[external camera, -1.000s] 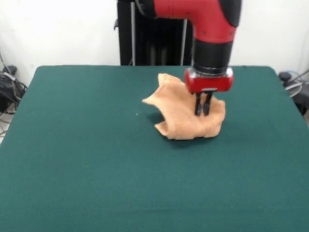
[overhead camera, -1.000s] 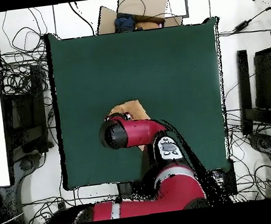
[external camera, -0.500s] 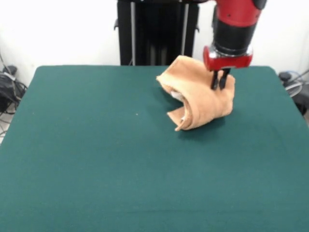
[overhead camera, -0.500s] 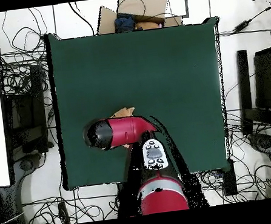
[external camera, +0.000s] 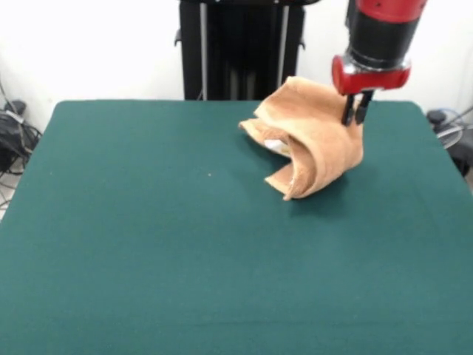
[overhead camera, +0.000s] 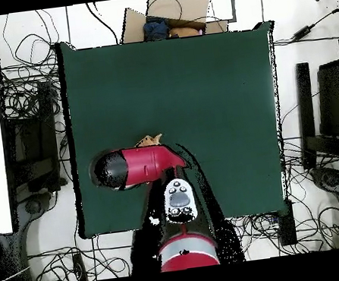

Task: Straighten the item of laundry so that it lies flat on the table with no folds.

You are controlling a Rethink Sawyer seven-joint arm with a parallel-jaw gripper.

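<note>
Over the far right part of the large dark green felt-covered table (external camera: 148,244): small tan-orange terry towel (external camera: 314,140) lifted by one edge.
Pinched at its upper right between the closed black fingers of the red and black arm's gripper (external camera: 356,117); hanging crumpled and folded; lower end apparently touching the felt; almost hidden under the arm from overhead, only a tan sliver (overhead camera: 152,139) showing.
</note>
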